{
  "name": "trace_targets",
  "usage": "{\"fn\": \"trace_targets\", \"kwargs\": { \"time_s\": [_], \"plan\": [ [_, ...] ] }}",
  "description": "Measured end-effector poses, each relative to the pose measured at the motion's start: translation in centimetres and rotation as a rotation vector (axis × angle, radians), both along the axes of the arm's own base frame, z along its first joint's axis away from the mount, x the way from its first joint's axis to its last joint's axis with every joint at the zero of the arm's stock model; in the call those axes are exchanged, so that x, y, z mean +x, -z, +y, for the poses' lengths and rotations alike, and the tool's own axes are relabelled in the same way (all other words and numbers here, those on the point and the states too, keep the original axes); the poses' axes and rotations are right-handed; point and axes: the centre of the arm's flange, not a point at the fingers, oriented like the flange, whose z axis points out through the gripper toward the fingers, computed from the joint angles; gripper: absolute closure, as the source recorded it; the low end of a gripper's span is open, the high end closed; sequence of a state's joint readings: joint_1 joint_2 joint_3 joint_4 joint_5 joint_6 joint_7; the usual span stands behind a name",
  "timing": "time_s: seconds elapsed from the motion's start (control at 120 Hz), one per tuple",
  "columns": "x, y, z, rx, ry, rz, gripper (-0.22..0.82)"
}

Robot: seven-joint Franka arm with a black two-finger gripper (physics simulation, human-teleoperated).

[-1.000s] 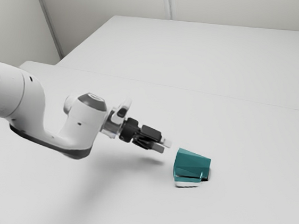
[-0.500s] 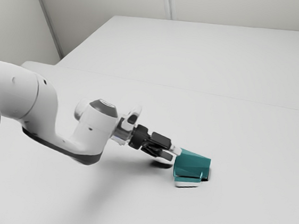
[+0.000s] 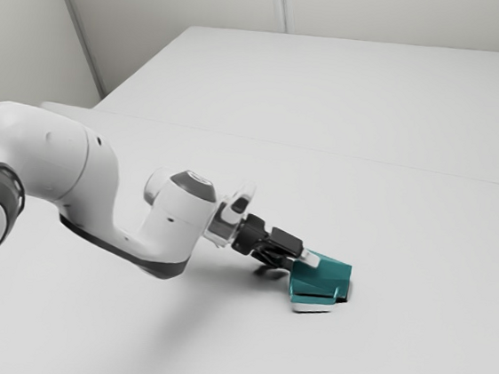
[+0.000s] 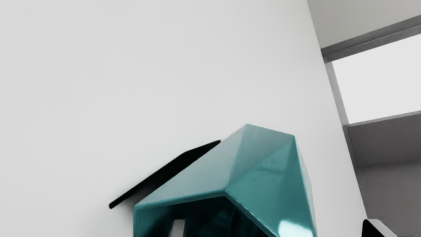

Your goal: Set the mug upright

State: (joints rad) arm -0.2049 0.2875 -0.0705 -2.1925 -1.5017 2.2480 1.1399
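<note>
Reaching in from the exterior view's left, it's the white jointed arm with dark grey trim (image 3: 61, 154), angling down over the pale, smooth table (image 3: 428, 358). Moving right, the wrist leads to the black two-finger gripper (image 3: 300, 262), tilted downward, its light-coloured fingertip right over the near end of the mug. And there it is, the glossy teal mug with flat, angular facets (image 3: 327, 277), lying on its side on the table, not upright, its open mouth turned toward the gripper!

Over to the wrist view, and what a look: one grey finger (image 4: 178, 228) sits at the mug's mouth, against the dark hollow. Next comes the faceted wall, and past it, outside the mug, the other finger (image 4: 380, 227), with a strip of table between it and the teal side. So the pincer is wide open, the wall between its fingers, nothing gripped. Beyond the table's edge, a bright white panel (image 4: 381, 82) sits in a grey frame (image 4: 337, 92).
</note>
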Motion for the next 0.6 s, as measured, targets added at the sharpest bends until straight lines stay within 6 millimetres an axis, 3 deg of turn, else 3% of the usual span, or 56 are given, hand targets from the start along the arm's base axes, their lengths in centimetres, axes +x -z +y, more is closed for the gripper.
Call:
{"fn": "trace_targets", "kwargs": {
  "time_s": [0.367,0.6],
  "plan": [
    [0.7,0.4,-1.8,0.007,0.020,-0.009,0.04],
    [0.8,0.5,-1.9,0.008,0.019,-0.009,0.20]
  ]
}}
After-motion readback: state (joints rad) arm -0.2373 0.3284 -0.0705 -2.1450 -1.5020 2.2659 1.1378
